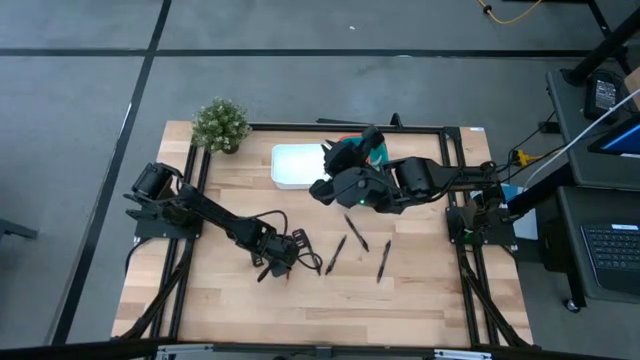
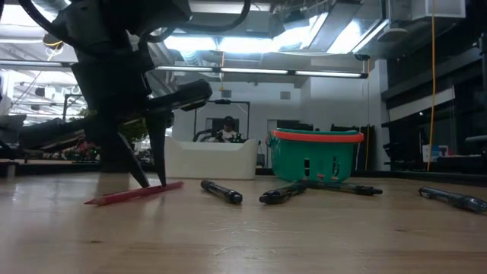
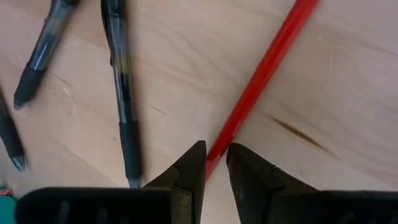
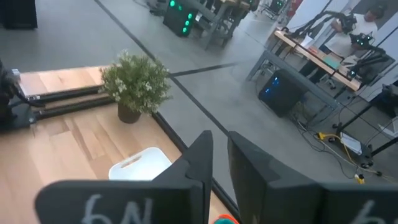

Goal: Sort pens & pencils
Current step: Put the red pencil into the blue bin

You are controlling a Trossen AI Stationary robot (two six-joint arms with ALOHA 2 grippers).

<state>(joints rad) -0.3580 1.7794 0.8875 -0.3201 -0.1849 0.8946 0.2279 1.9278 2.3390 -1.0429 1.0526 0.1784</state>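
While the wooden desk carries everything, the largest things on it stand along its far edge: a white tray near the middle of that edge, a green basket with an orange rim just beside it, and a small potted plant at the far left corner. The right arm reaches in from the right edge, and the right gripper hangs above the tray and basket, its fingers close together with only a thin gap and nothing seen between them. The left arm stretches from the left edge toward the desk's middle. There the left gripper points down at the desk, its fingers narrowly parted, one on either side of the end of a red pencil that lies flat on the wood; whether they press on it cannot be told. Three black pens lie flat near the desk's centre, spread between the left gripper and the right edge, apart from one another. In the left wrist view three pens lie to the left of the pencil.
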